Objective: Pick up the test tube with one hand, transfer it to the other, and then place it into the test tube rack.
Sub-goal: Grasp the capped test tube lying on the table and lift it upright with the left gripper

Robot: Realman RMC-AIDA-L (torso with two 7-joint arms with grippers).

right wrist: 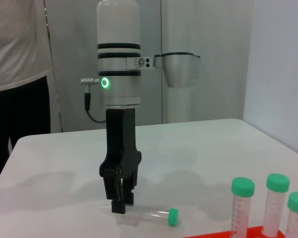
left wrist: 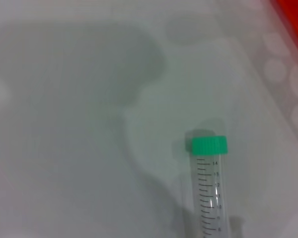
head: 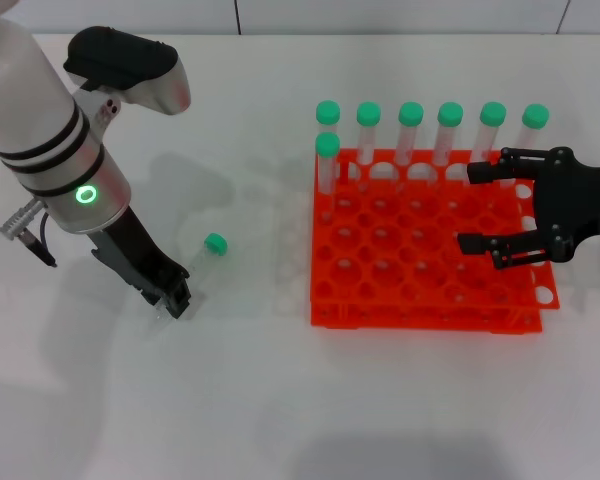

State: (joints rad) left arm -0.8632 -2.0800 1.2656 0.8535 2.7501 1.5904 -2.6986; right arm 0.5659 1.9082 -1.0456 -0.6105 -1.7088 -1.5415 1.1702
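Nearest on the white table lies the tube, flat on its side, its green cap pointing toward the rack. The left gripper has its fingertips down at the tube's clear end, away from the cap; from across the table its fingers look drawn close around that end, with the tube resting on the surface, though I cannot tell for certain that they grip it. The left wrist camera shows the tube with its graduation marks, and the cap beyond it.

The orange-red rack stands to the right of the tube, well apart from it. Most of its holes are empty. Along its far edge six capped tubes stand upright in a row, and a seventh stands just in front of the row's left end.

The right gripper hovers over the rack's right side, its fingers spread wide and holding nothing

Past the table's far edge a person stands
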